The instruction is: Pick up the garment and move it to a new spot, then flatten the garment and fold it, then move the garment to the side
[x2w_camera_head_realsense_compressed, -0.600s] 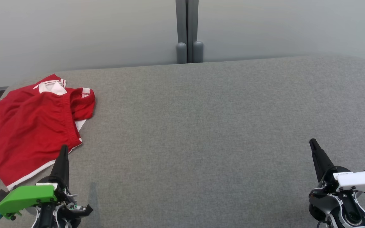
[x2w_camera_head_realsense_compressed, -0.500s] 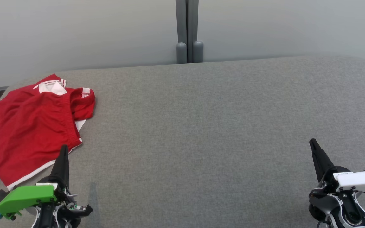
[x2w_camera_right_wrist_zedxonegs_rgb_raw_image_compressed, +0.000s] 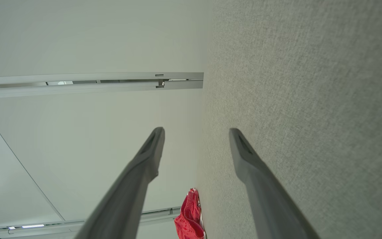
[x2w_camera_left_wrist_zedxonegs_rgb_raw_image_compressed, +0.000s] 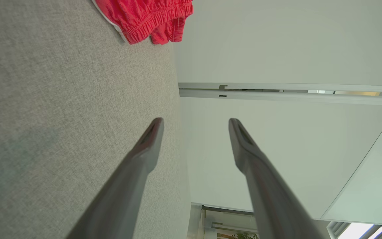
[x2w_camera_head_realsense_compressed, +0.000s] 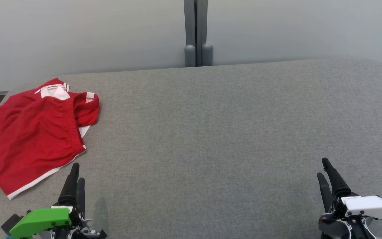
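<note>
My 2 grippers stand clear and the red garment lies rumpled and unfolded on the desk. The left gripper is near the garment's hem and the right gripper is well apart from it. All 4 fingers are apart and empty.

A broad grey fabric-covered table with rounded far corners carries a single thing, a rumpled pair of red shorts with white trim, lying loosely spread at its far left end by the edge.

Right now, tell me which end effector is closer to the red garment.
The left end effector, with the green cover, just off the white hem of the red garment. The white-covered right end effector sits far across the table.
</note>
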Motion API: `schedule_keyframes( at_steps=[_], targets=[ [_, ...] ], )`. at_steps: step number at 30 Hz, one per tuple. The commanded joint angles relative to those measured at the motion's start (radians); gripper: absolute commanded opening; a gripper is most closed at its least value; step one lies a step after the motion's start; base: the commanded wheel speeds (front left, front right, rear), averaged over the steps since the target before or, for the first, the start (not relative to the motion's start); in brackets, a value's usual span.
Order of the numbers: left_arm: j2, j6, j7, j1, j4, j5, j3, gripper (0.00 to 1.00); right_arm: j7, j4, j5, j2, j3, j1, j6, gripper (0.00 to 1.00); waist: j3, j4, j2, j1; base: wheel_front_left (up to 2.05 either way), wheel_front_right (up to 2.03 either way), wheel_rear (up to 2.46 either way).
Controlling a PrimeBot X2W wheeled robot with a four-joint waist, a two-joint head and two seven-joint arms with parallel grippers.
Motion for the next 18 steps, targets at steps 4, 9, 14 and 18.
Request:
schedule_keyframes(
  at_steps=[4, 9, 14, 18],
  targets=[
    [0.003, -0.004, -0.026, -0.006, -0.028, 0.028, -0.027, 1.0, -0.028, -0.026, -0.042, -0.008, 0.003, 0.002, 0.0, 1.0, -0.001, -0.001, 0.0, 0.0, 0.0, 0.0, 0.0],
    [0.004, -0.006, -0.05, -0.001, -0.038, 0.068, -0.043, 1.0, -0.052, -0.04, -0.097, -0.009, -0.002, 0.007, 0.0, 1.0, -0.002, -0.001, 0.0, 0.0, 0.0, 0.0, 0.0],
    [0.005, -0.008, -0.071, -0.002, -0.053, 0.127, -0.052, 1.0, -0.073, -0.07, -0.178, -0.01, -0.009, 0.013, 0.0, 1.0, -0.002, -0.002, 0.0, 0.0, 0.0, 0.0, 0.0],
    [0.005, -0.009, -0.087, -0.006, -0.07, 0.191, -0.059, 1.0, -0.089, -0.096, -0.256, -0.011, -0.016, 0.016, 0.0, 1.0, -0.003, -0.002, 0.0, 0.0, 0.0, 0.0, 0.0]
  ],
)
